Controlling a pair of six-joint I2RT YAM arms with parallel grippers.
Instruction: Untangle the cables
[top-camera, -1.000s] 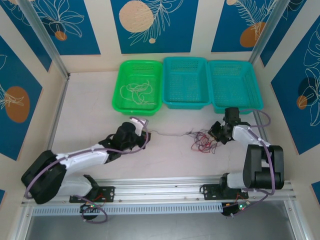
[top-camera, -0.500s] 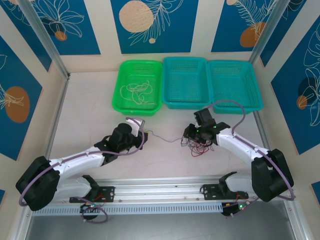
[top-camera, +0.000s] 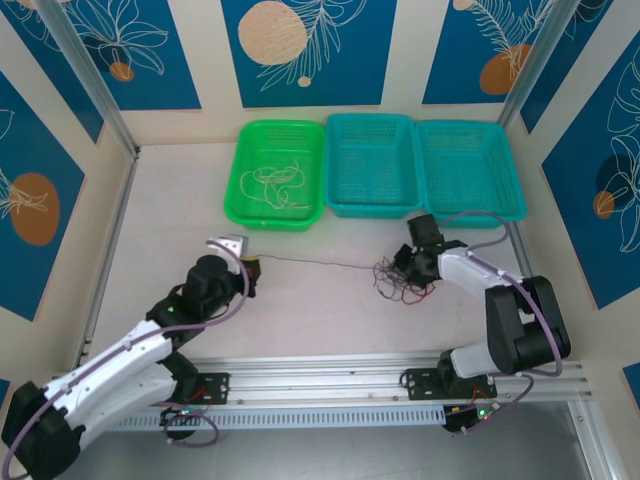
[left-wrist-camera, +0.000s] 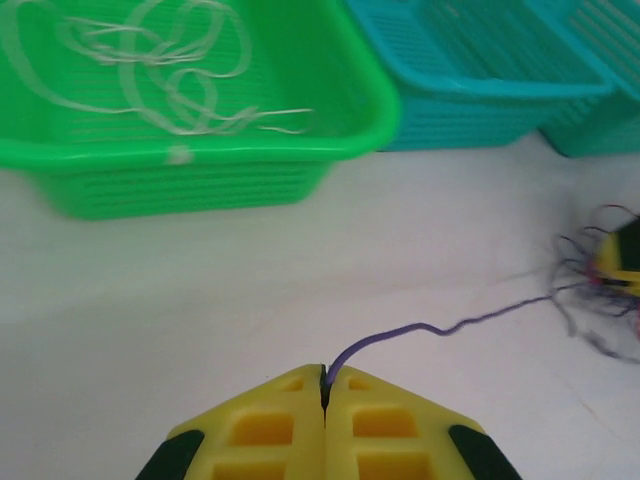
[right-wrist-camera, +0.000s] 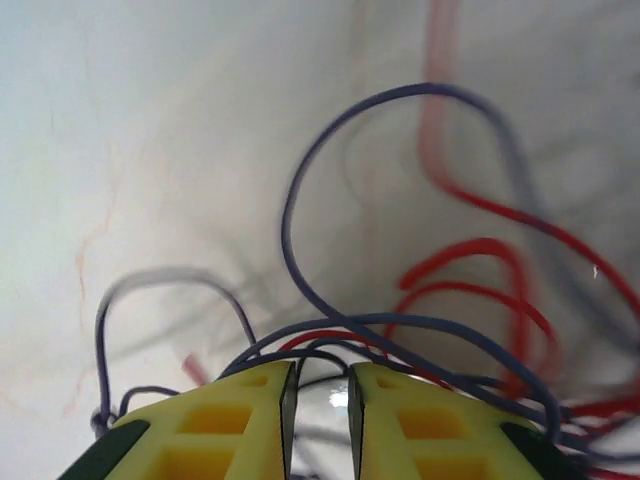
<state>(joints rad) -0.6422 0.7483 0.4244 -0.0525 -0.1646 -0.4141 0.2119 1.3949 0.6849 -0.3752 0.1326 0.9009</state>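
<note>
Cream cables (top-camera: 272, 185) lie sorted in green basket (top-camera: 238, 165); in front, left gripper (left-wrist-camera: 325, 382) clenches one dark strand (left-wrist-camera: 400, 335); right gripper (right-wrist-camera: 320, 375) sits in remaining tangle (top-camera: 400, 284), grip unclear.

In the top view the left arm (top-camera: 130, 345) lies long and low. It reaches from the lower left corner up and to the right, toward the middle left of the frame. Its left gripper (top-camera: 249, 267) points to the right. In the left wrist view, the left gripper's yellow fingers (left-wrist-camera: 270, 425) are pressed together at the bottom centre, pinching a thin purple cable (left-wrist-camera: 400, 332) at the tips.

The right arm (top-camera: 470, 272) is folded. Its dark elbow (top-camera: 525, 320) stands at the lower right, and the white forearm goes up and left. The right gripper (top-camera: 404, 262) is right of centre, low over the table. In the right wrist view its fingers (right-wrist-camera: 420, 425) show a narrow gap between them.
</note>
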